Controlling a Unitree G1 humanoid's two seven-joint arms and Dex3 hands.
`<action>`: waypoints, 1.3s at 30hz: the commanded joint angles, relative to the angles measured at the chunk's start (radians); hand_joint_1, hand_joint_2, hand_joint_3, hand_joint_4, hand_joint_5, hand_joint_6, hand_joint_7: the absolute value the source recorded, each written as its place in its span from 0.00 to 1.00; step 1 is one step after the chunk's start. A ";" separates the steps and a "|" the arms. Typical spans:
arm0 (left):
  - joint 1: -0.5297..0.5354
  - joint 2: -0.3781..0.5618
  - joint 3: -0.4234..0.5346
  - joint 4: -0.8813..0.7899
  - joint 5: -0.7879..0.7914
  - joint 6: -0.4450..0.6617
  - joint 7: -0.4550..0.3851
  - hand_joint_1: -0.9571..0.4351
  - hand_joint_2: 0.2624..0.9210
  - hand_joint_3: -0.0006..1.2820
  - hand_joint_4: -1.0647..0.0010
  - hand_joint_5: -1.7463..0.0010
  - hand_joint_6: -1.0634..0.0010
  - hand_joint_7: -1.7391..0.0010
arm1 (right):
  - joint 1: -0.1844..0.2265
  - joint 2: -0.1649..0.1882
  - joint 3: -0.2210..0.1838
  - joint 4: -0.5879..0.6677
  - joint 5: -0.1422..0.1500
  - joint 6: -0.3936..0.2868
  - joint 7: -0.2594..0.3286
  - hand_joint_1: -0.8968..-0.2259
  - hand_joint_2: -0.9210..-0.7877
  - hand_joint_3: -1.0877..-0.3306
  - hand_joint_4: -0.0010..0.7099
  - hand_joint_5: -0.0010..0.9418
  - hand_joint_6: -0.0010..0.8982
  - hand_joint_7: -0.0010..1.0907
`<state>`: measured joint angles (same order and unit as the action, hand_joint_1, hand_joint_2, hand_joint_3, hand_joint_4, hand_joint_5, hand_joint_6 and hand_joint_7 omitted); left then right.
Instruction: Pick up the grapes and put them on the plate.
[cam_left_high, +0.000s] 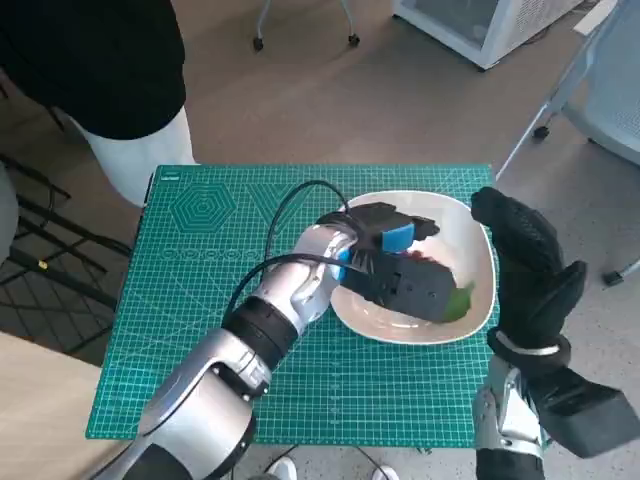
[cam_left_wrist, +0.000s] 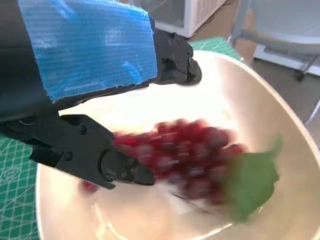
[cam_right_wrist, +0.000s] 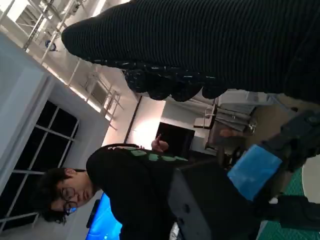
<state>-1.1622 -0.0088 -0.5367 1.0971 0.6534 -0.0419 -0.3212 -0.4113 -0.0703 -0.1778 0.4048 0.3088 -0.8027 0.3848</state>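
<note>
A bunch of red grapes (cam_left_wrist: 187, 157) with a green leaf (cam_left_wrist: 250, 182) lies blurred inside the white plate (cam_left_wrist: 280, 120). My left hand (cam_left_wrist: 125, 100) hovers just above it, fingers apart, with nothing pinched between them. In the head view the left hand (cam_left_high: 395, 265) covers the middle of the plate (cam_left_high: 400, 335); only a bit of the grapes (cam_left_high: 425, 257) and the leaf (cam_left_high: 458, 300) shows past it. My gloved right hand (cam_left_high: 530, 270) stands raised beside the plate's right rim, fingers spread, holding nothing. The right wrist view shows the glove (cam_right_wrist: 210, 45) and the left hand's blue tape (cam_right_wrist: 252, 170).
The plate sits on a green cutting mat (cam_left_high: 200, 300) that covers the small table. A person in black (cam_left_high: 100, 70) stands at the table's far left corner and also appears in the right wrist view (cam_right_wrist: 130, 190). Chair legs (cam_left_high: 545, 125) and a white cabinet (cam_left_high: 480, 25) stand beyond.
</note>
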 joint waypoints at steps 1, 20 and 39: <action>-0.020 0.002 -0.008 0.028 0.002 -0.056 0.053 0.36 0.97 0.01 1.00 1.00 0.88 1.00 | 0.010 0.003 0.004 0.013 -0.004 0.019 -0.009 0.34 0.00 0.51 0.61 0.01 0.10 0.36; 0.185 0.208 0.149 -0.135 -0.143 -0.306 0.229 0.41 1.00 0.06 0.96 0.99 0.83 0.98 | 0.002 0.009 0.018 0.021 -0.011 0.021 -0.022 0.33 0.00 0.51 0.61 0.00 0.10 0.35; 0.516 0.269 0.582 -0.321 -0.786 -0.554 -0.087 0.38 1.00 0.16 0.73 0.99 0.69 0.98 | -0.038 0.027 0.036 0.058 -0.042 0.003 -0.043 0.31 0.00 0.51 0.61 0.00 0.11 0.34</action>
<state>-0.6761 0.2783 -0.0046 0.7622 -0.0472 -0.5486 -0.3470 -0.4482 -0.0519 -0.1447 0.4409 0.2784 -0.8004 0.3529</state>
